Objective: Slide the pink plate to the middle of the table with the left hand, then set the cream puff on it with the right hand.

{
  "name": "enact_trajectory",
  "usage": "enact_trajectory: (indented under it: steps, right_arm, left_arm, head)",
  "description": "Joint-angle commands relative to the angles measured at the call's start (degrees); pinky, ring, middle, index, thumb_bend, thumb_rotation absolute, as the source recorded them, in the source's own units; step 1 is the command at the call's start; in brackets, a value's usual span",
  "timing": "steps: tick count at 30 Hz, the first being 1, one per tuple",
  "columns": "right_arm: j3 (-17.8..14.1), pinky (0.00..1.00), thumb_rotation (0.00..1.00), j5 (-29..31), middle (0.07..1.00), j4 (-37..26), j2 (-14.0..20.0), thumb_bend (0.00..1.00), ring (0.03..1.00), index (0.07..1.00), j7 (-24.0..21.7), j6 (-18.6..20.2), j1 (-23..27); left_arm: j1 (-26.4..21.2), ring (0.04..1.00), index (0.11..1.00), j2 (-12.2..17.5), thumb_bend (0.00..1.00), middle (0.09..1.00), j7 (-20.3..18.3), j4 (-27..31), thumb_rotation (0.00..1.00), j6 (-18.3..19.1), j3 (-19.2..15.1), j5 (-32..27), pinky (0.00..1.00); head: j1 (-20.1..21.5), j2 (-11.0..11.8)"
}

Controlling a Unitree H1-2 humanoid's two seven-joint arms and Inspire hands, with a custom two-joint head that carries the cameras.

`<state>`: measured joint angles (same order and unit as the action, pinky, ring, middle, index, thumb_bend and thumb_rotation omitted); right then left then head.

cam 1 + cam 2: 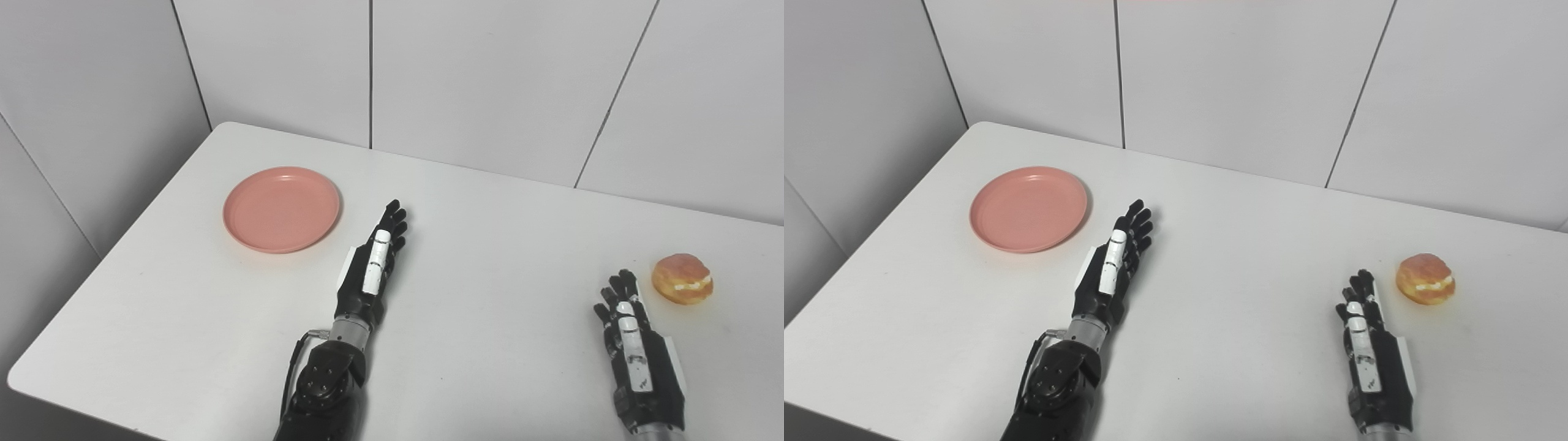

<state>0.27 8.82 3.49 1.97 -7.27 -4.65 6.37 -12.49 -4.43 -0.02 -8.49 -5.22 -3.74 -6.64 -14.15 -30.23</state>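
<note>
Both head cameras look down from close above, side by side, sharing the whole white table [490, 257].

White table [490, 233]: pink plate [281, 209], cream puff [682, 278].

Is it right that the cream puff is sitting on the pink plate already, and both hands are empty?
Not quite. The cream puff sits on the bare table, far from the pink plate, as the left eye view shows. The left hand and right hand are empty.

No readable text, label or number shows anywhere.
</note>
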Motion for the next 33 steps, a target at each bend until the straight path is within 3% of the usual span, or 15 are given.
enact_trajectory:
  steps: [1, 13, 22, 26, 33]
  right_arm:
    - [-0.3, 1.00, 0.84, 0.0, 1.000, -0.1, 0.2, 0.57, 1.000, 1.000, -0.2, -1.8, 0.3]
    - [0.0, 1.00, 0.85, -0.6, 1.000, -1.2, 0.1, 0.55, 1.000, 1.000, 0.1, -0.5, 0.1]
    - [-0.2, 1.00, 0.87, -1.0, 1.000, -0.4, 0.1, 0.53, 1.000, 1.000, 0.1, -1.7, 0.4]
    - [-0.2, 1.00, 0.87, -1.0, 1.000, -0.2, 0.2, 0.52, 1.000, 1.000, 0.0, -2.0, 0.5]
    - [-0.4, 1.00, 0.87, -0.5, 1.000, 0.2, 0.4, 0.52, 1.000, 1.000, -0.4, -2.1, 0.5]
  left_arm:
    - [-3.4, 0.981, 0.951, 0.4, 0.70, 0.971, 0.6, 1.9, 1.00, -1.9, -0.8, -0.8, 0.99]
    - [-7.0, 0.923, 0.892, 4.0, 0.71, 0.907, 4.7, 5.3, 1.00, 0.6, -5.6, -0.4, 0.92]
    - [-9.6, 0.915, 0.885, 9.2, 0.74, 0.899, 5.6, 0.5, 1.00, -3.4, -8.9, 0.6, 0.94]
    - [-11.4, 0.885, 0.852, 11.2, 0.72, 0.870, 8.7, -2.6, 1.00, -6.9, -10.4, 3.3, 0.90]
    - [-12.8, 0.845, 0.824, 14.3, 0.73, 0.828, 11.8, -5.6, 1.00, -9.5, -13.1, 3.9, 0.87]
  head:
    - [0.4, 0.0]
    - [0.7, -0.2]
    - [0.1, 0.1]
    - [0.1, 0.1]
    - [-0.1, 0.1]
